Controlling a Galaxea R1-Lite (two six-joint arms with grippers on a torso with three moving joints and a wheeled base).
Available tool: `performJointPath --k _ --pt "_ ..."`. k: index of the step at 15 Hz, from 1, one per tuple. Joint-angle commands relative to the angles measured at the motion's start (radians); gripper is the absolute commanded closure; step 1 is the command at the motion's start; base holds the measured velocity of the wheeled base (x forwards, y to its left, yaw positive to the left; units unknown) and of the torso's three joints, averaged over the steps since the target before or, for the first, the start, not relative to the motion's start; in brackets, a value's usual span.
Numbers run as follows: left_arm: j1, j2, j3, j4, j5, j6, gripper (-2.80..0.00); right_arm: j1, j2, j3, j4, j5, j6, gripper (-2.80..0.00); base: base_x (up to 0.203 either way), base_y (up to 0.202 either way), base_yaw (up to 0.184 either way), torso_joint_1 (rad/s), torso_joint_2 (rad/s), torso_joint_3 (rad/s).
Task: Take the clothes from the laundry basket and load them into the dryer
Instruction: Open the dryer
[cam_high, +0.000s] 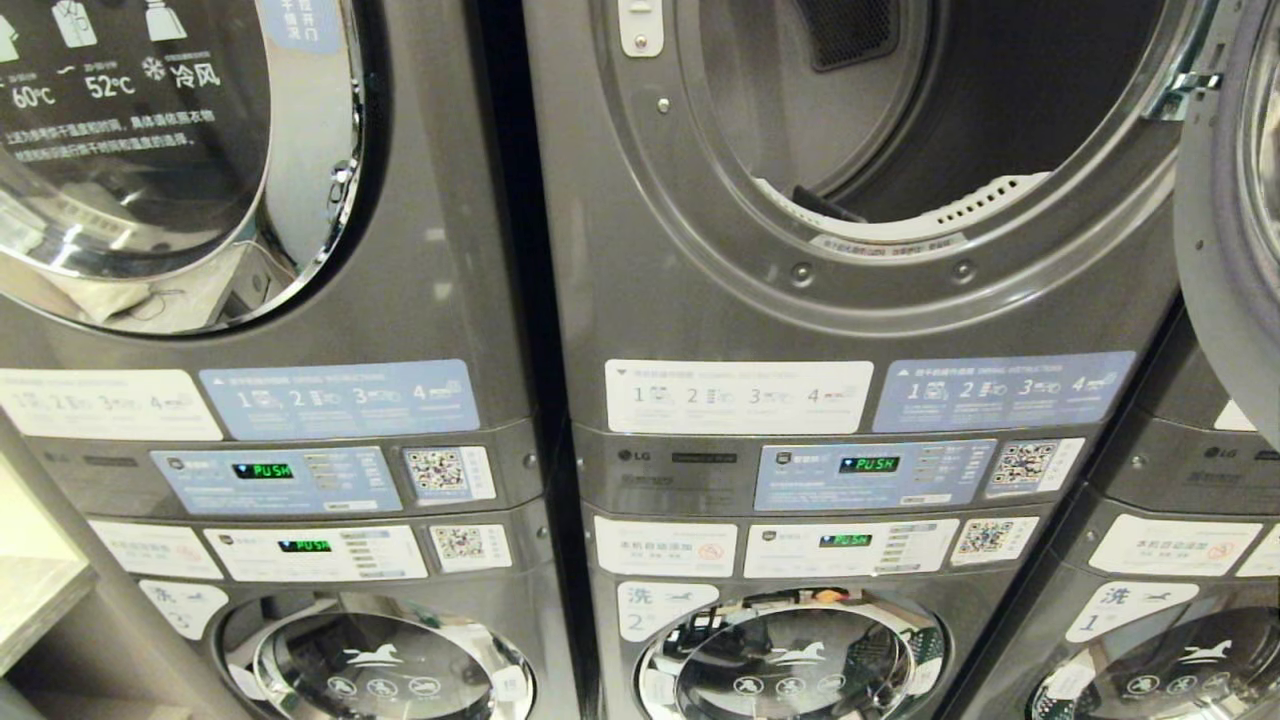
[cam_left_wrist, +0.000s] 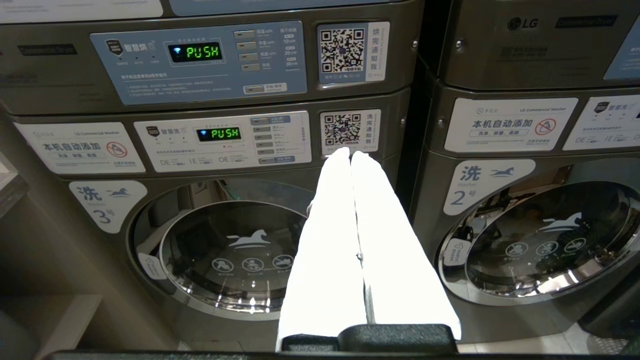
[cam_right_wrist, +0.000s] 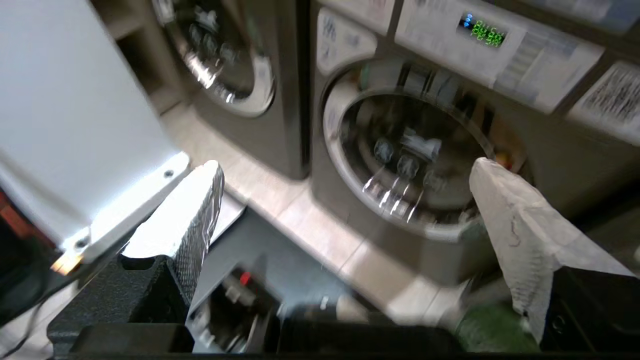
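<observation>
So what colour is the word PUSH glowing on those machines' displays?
Green PUSH display, clearest in the left wrist view.

Dark grey dryer (cam_high: 700, 330) before me, white perforated drum lip (cam_high: 940, 215), green PUSH display (cam_high: 868, 464) on pale blue panel (cam_high: 872, 476), my white left fingers (cam_left_wrist: 327, 250), my right fingers (cam_right_wrist: 520, 225) white, faintly crosshatched

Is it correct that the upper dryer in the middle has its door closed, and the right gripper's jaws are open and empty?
Not quite. The head view shows the middle dryer with its door open: the bare drum is visible and the door has swung to the right. The rest holds: in the right wrist view the right gripper has its jaws wide apart with nothing between them.
</observation>
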Motion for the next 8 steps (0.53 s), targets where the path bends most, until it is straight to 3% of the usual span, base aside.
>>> performJointPath --k 1,5,8 --pt "0.0 0.0 0.0 0.001 0.0 -0.001 0.0 -0.003 -0.039 0.109 -0.14 -0.017 -0.04 -2.8 0.0 0.0 0.0 0.0 0.0 0.0" --pt "0.0 0.0 -0.001 -0.001 0.003 -0.007 0.0 -0.004 -0.039 0.118 -0.156 -0.089 -0.062 -2.8 0.0 0.0 0.0 0.0 0.0 0.0" --pt "0.0 0.0 -0.001 -0.001 0.004 -0.013 0.0 -0.004 -0.039 0.119 -0.156 -0.097 -0.05 -2.8 0.0 0.0 0.0 0.0 0.0 0.0"
